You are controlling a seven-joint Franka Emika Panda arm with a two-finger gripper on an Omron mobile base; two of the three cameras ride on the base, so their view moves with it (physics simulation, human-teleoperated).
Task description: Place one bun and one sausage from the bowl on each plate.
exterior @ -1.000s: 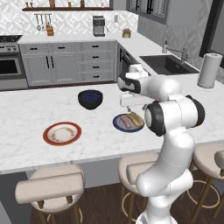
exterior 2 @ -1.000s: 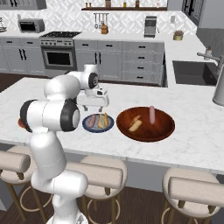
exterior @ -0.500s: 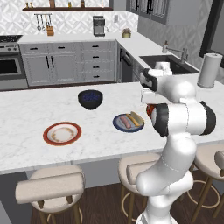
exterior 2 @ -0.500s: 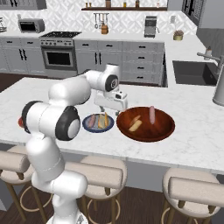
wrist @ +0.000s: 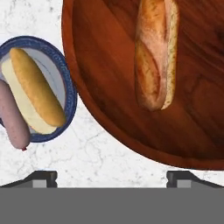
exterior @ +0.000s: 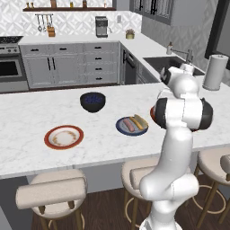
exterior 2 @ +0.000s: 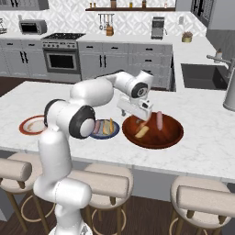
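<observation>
Bun [wrist: 156,52] is the thing to fetch next, and it lies in the bowl [wrist: 100,109], ahead of the pincer [wrist: 111,177] and a little to its right in the hand view, well clear of both tips. Going left to right on the counter: the white plate [exterior: 64,137] with the red rim sits bare, far to the pincer's left, probably because it awaits its share. The blue plate [wrist: 65,70], just left of the pincer's line and nearly touching the bowl's rim, already carries a bun [wrist: 37,87] and a sausage [wrist: 13,118] side by side, so that half looks finished. The pincer hangs over the bowl's near edge with its tips spread wide and nothing between them, seemingly poised to come down on the loose bun. In the right base view a sausage [exterior 2: 159,120] lies deeper in the bowl, beyond that bun. A dark bowl [exterior: 93,101] stands farther back on the counter.
</observation>
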